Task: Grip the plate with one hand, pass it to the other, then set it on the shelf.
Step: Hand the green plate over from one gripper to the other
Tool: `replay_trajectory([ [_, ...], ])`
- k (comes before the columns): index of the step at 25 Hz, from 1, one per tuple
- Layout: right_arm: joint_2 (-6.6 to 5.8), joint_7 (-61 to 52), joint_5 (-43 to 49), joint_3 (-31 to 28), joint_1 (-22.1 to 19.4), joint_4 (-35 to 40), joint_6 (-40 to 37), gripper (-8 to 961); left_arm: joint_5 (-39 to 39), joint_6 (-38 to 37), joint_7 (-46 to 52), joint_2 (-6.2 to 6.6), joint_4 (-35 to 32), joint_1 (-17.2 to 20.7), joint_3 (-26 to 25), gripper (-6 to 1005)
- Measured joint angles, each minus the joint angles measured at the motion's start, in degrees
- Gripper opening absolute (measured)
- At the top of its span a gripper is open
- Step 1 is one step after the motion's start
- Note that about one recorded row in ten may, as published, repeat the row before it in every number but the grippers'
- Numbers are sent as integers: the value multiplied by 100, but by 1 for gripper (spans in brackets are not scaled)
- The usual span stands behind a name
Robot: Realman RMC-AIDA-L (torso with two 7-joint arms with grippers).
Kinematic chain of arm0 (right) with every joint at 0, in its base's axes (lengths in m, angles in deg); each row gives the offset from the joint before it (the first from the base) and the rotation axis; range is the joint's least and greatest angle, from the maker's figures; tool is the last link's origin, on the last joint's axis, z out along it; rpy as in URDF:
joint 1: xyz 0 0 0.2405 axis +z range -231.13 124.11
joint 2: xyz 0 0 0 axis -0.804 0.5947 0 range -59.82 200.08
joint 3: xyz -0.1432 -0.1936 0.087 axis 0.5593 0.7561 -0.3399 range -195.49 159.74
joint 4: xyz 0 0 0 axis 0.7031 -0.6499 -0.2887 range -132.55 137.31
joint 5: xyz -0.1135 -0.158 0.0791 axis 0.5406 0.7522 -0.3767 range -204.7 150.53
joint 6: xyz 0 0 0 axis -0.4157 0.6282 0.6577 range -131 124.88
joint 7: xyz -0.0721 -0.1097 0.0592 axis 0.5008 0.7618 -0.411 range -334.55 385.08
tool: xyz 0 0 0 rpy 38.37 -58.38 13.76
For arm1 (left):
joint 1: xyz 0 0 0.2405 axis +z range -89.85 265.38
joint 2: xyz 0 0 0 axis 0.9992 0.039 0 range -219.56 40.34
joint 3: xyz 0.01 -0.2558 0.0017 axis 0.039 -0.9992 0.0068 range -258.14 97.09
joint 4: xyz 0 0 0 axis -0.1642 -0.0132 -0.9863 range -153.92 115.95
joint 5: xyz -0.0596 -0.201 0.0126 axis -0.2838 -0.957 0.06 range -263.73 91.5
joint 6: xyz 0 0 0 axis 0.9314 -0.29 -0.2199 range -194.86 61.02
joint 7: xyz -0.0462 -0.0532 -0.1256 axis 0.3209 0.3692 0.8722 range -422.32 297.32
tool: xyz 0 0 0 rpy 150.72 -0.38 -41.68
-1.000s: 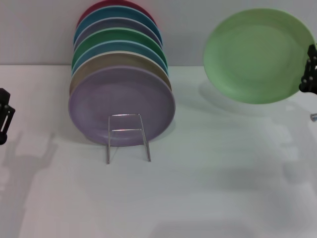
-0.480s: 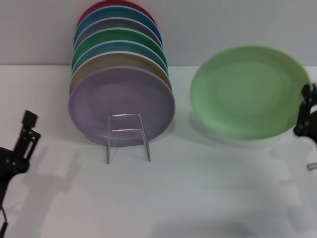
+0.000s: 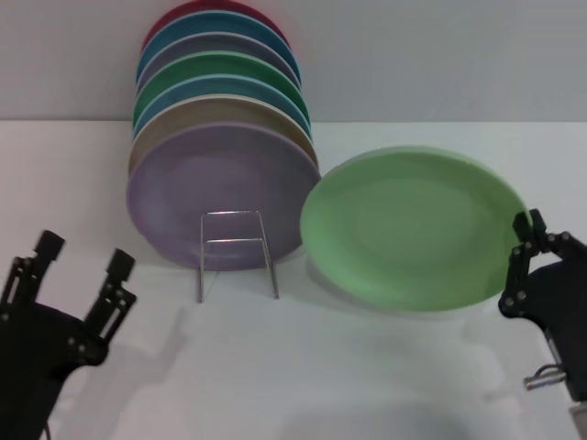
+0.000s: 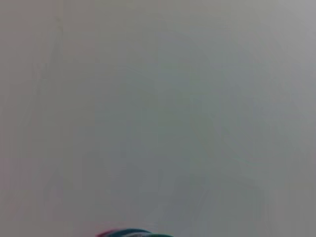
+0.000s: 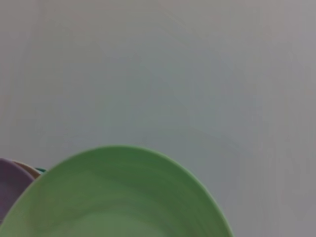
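White tabletop [image 3: 367, 385], plain pale wall behind.

Right gripper [image 3: 525, 261]: jaws clamped on the near-right rim of the plate [image 3: 413, 229], which juts out from the jaws toward the stack, tilted, face up and toward the head camera, clear of the table. Its far edge overlaps the lilac plate [image 3: 197, 197] in the head view; touching or not, cannot tell. Right wrist view shows the same mint face filling the low part of the frame.

Left gripper [image 3: 78, 266]: jaws apart, nothing between them. The plate sits well off to their right, the shelf [image 3: 236, 252] also to their right.

Handling, as a judgement: stiff, likely ceramic or melamine, matte so not too slippery, breakable if dropped. The only hold is a rim pinch; the receiving jaws should take the free rim opposite the present grip.

Count: one mint plate in hand; seven plates standing in the stack, the lilac one frontmost; one wire shelf, its front loop and two legs showing; two grippers.
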State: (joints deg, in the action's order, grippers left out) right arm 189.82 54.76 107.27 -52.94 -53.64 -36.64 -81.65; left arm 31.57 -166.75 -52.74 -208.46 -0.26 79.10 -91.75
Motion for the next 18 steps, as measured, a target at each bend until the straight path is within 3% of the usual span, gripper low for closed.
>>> replay_trajectory([
  [2, 1, 387, -531, 594, 29, -85, -215, 19, 0, 37, -35, -5, 1, 3, 164, 829],
  [7, 1, 748, -811, 1128, -2, -210, -393, 19, 0, 136, -228, -11, 7, -7, 379, 830],
  [18, 7, 1588, -1121, 1643, 45, -465, -465, 20, 0, 541, -248, -15, 86, -38, 521, 830],
])
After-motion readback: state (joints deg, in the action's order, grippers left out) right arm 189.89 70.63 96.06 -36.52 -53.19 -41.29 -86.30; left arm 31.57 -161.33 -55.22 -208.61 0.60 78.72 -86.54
